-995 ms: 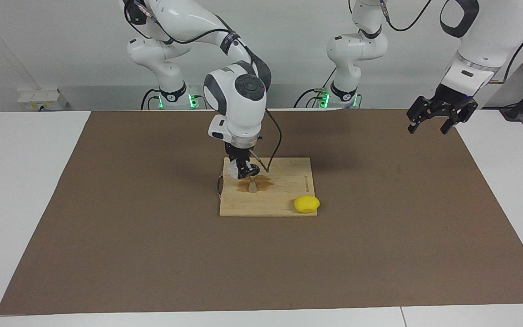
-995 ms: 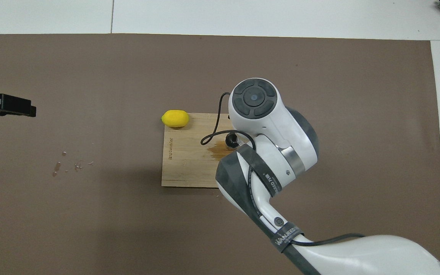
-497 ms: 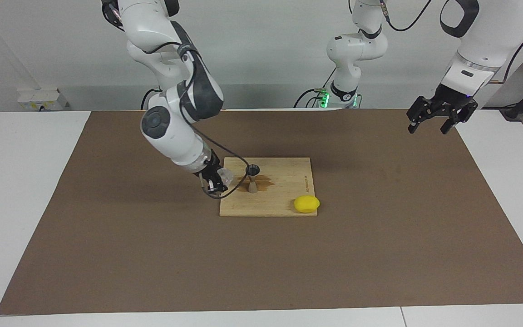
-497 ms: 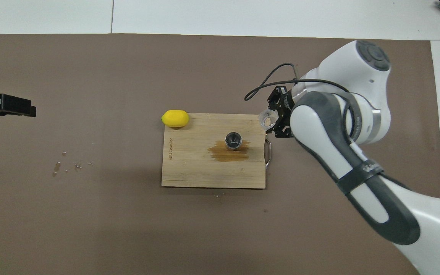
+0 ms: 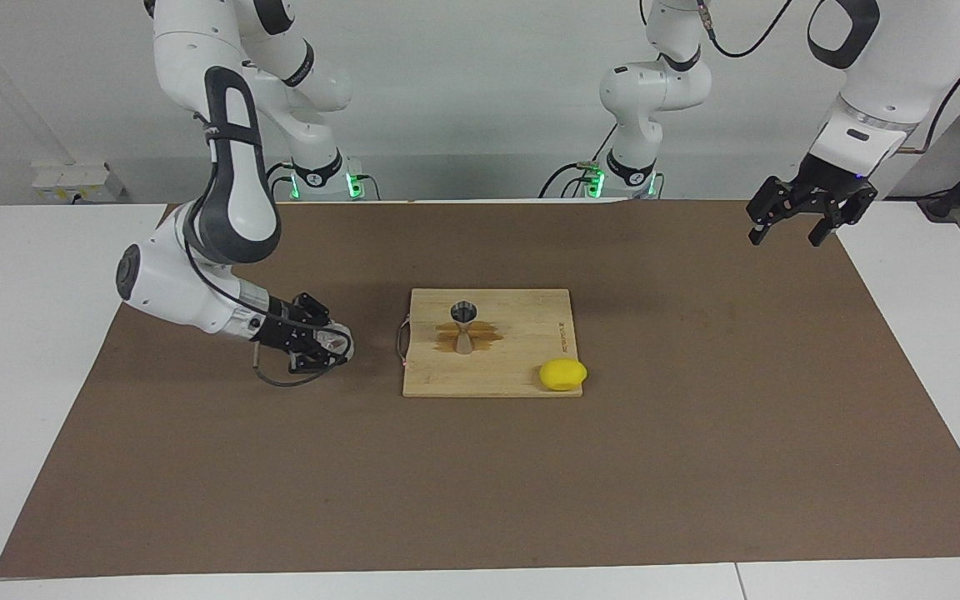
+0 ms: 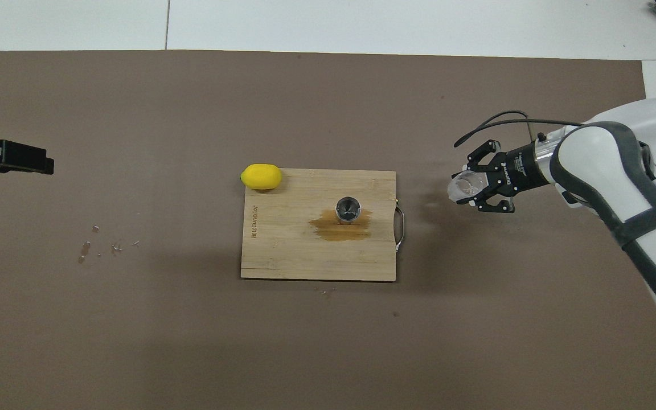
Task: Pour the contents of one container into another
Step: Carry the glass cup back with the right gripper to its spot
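The clear cup (image 5: pixel 332 341) is held sideways between the fingers of the right gripper (image 5: pixel 319 343), low over the brown mat (image 5: pixel 697 417) toward the right arm's end of the surface; on the overhead view's clock face it sits at about 3 o'clock from the jigger (image 6: pixel 348 209), well apart from it, its open mouth turned toward the board. A second ago the same cup was tipped right over the jigger, so the arm has swung it away off the cutting board (image 5: pixel 522 371) in that time. The jigger stands upright on the board in a brown wet patch (image 6: pixel 339 225), which suggests some liquid missed or overflowed. I judge the pour itself to be finished, and what is left is to set the cup down on the mat. A lemon (image 5: pixel 563 374) lies at the board's corner, at about 10 o'clock from the jigger in the overhead view, untouched. The left gripper (image 5: pixel 810 213) waits in the air over the mat's edge at the left arm's end, fingers spread wide and empty.
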You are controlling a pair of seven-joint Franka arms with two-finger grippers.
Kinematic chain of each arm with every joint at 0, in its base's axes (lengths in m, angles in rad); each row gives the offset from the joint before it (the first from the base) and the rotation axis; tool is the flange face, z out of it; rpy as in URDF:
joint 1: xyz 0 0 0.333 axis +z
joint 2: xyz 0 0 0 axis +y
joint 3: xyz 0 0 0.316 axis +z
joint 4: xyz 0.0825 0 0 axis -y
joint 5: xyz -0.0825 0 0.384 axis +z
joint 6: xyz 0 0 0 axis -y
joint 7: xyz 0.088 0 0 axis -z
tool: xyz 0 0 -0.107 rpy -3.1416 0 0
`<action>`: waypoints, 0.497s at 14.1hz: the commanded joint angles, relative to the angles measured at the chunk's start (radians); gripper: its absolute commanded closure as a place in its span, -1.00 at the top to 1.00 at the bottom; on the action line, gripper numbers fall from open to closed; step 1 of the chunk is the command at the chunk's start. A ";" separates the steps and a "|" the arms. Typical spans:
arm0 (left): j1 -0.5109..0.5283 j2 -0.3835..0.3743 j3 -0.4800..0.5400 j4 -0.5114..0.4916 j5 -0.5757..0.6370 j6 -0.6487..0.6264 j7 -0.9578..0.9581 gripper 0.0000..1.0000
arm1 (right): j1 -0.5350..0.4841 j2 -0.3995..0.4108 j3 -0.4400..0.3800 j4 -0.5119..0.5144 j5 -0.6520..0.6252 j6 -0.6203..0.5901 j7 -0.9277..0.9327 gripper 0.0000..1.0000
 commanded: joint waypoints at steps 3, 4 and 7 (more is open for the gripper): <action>0.003 -0.009 -0.005 -0.011 0.013 -0.005 -0.003 1.00 | -0.190 0.037 0.013 -0.057 0.040 -0.067 -0.308 -1.00; 0.003 -0.009 -0.005 -0.011 0.013 -0.005 -0.003 1.00 | -0.202 0.039 0.011 -0.059 0.034 -0.059 -0.312 -1.00; 0.003 -0.010 -0.005 -0.011 0.013 -0.005 -0.003 1.00 | -0.205 0.033 0.008 -0.102 0.025 0.008 -0.315 -1.00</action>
